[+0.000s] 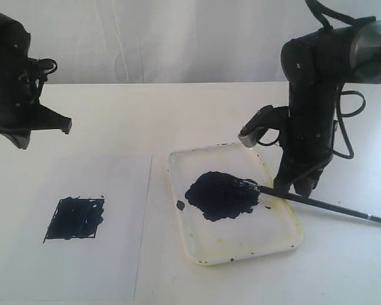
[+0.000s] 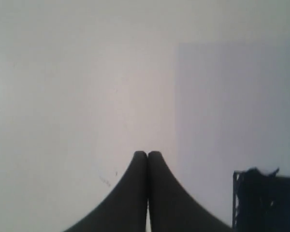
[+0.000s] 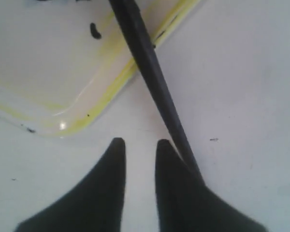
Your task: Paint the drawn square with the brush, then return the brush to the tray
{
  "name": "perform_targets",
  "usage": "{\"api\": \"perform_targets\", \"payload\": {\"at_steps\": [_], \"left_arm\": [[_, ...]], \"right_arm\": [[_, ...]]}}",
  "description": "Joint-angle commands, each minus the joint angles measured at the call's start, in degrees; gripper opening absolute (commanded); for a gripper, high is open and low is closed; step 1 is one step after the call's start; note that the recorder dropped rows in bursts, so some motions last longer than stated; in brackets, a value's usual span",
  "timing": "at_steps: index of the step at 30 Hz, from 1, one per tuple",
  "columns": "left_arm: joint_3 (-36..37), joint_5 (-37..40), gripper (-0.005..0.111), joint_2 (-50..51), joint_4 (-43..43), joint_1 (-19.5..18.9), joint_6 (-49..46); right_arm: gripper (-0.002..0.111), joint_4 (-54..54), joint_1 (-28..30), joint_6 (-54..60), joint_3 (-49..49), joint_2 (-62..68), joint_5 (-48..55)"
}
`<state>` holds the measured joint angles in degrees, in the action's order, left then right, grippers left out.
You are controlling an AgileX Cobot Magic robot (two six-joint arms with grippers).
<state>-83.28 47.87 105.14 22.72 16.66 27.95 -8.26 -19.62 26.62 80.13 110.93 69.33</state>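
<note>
The drawn square (image 1: pixel 74 218) on the white paper is filled with blue-black strokes; its corner shows in the left wrist view (image 2: pixel 266 200). The brush (image 1: pixel 324 204) lies with its bristles in the dark paint blob (image 1: pixel 221 196) of the tray (image 1: pixel 241 253), its handle crossing the tray's right rim onto the table. My right gripper (image 1: pixel 298 187) hangs over that rim, open with an empty gap (image 3: pixel 137 142); the brush handle (image 3: pixel 150 63) passes outside one finger, beside the tray's yellowish rim (image 3: pixel 111 92). My left gripper (image 1: pixel 66 125) is raised at the far left, shut on nothing (image 2: pixel 147 153).
The white paper sheet (image 1: pixel 114 267) lies flat to the left of the tray on the white table. A small dark paint spot (image 1: pixel 180 204) sits in the tray next to the blob. The brush's handle end reaches the exterior view's right edge.
</note>
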Motion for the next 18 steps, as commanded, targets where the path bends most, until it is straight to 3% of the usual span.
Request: {"api": "perform_targets", "payload": {"at_steps": [1,6,11,18], "left_arm": [[0.2,9.7,0.000,-3.6,-2.3,0.0,-4.4],[3.3,11.0,0.000,-6.5,-8.4,-0.6,-10.5],[6.5,12.2,0.000,-8.3,-22.2,-6.1,-19.2],[10.2,16.2,0.000,-9.9,-24.0,-11.9,-22.5]], "right_arm": [[0.000,1.3,0.7,-9.9,-0.3,-1.2,-2.4],[0.000,9.6,5.0,-13.9,-0.3,-2.8,-3.8],[0.000,19.1,12.0,-17.4,-1.8,-4.1,-3.1],[0.000,16.1,17.5,-20.0,-7.4,-6.7,-3.4]]}}
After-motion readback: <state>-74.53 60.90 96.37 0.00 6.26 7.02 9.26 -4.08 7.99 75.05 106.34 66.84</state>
